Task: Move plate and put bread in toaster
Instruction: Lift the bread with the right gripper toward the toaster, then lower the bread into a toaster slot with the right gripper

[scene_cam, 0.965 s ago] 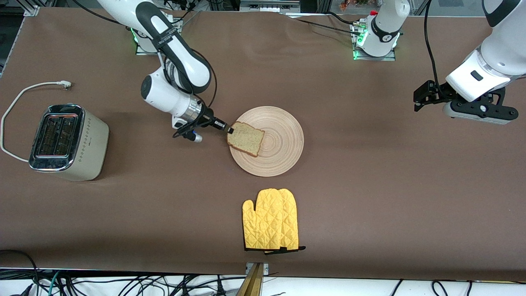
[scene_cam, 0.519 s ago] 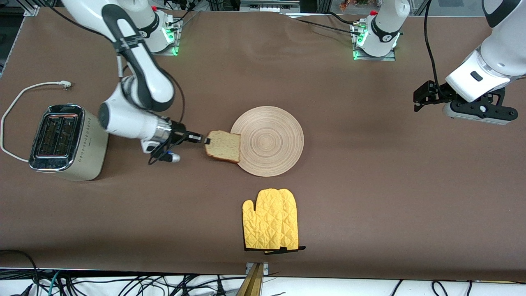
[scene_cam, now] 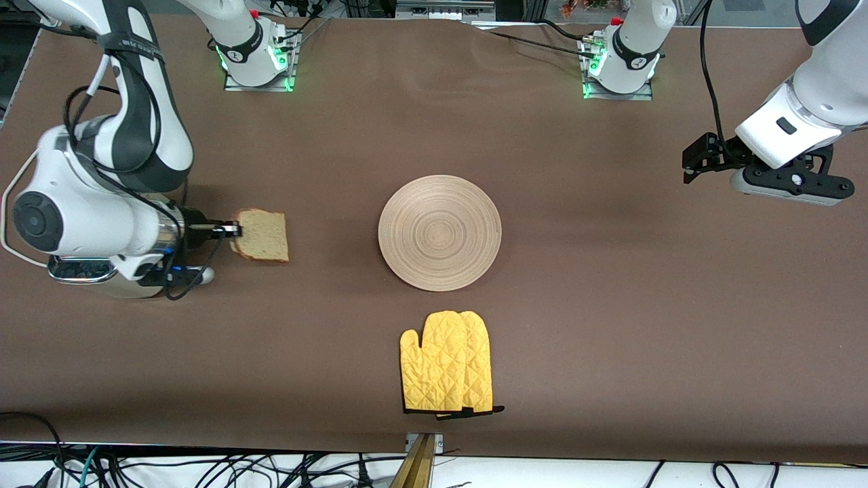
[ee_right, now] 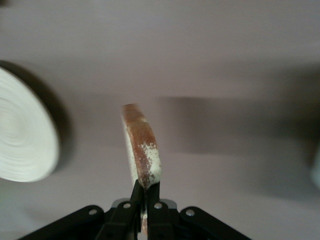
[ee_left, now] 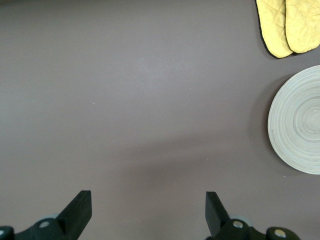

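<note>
My right gripper over worktop beside toaster, fingers clamped on bread by crust edge. Toaster mostly hidden under my right arm. Plate mid-worktop, bare, yellow mitt nearer front camera. My left gripper waits, fingers apart.

The right gripper is pinching the thin, brown-crusted, speckled bread slice edge-on between its black fingers. The slice is hanging above the brown table surface. The round, pale wooden plate with concentric grooves is lying flat on that surface, apart from the slice.
</note>
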